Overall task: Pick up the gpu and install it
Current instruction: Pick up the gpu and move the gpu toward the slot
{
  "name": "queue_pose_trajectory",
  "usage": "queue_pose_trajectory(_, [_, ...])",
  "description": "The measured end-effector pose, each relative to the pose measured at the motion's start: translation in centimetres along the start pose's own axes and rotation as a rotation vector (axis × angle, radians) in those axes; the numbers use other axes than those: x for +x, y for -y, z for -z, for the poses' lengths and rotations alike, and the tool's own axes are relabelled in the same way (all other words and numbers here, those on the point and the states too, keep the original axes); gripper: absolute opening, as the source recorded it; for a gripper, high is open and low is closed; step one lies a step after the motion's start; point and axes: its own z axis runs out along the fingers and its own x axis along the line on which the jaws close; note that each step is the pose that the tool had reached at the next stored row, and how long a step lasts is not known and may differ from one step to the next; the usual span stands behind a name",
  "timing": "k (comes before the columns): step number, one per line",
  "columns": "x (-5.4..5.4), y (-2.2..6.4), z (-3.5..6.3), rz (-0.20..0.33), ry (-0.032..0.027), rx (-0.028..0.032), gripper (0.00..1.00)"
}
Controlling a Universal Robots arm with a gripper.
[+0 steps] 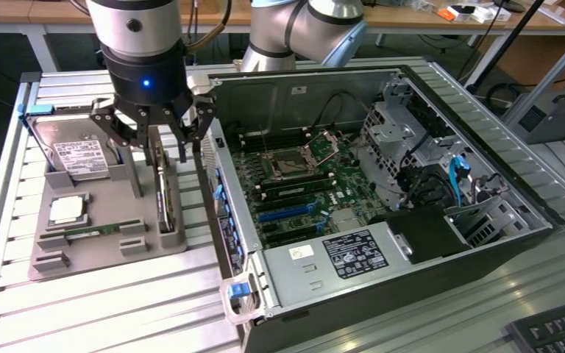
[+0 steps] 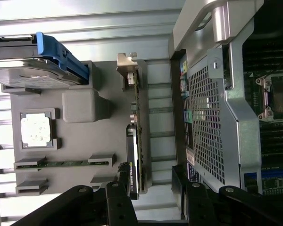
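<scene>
The gpu (image 1: 165, 207) stands on edge in a slot of the grey holder tray (image 1: 106, 254), just outside the open computer case. From the wrist it is a thin strip, the gpu (image 2: 132, 155), with its silver bracket at the far end and its black cooler nearer the fingers. My gripper (image 1: 160, 156) hangs right above the card's nearer half, open and holding nothing. In the wrist view the gripper (image 2: 153, 201) straddles the line of the card, which lies closer to one finger (image 2: 117, 200) than to the other.
The tray also holds a silver hard drive (image 1: 76, 156), a CPU (image 1: 67, 209) and a RAM stick (image 1: 91, 232). The open case (image 1: 479, 243), with its motherboard (image 1: 297, 184), lies at the exterior view's right of the tray. A keyboard (image 1: 558, 331) sits at the near corner.
</scene>
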Motion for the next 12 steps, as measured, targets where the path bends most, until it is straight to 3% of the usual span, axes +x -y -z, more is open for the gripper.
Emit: queue_pose_trajectory(12, [0.00,0.07,-0.29,0.000,0.0000,0.0000,0.48])
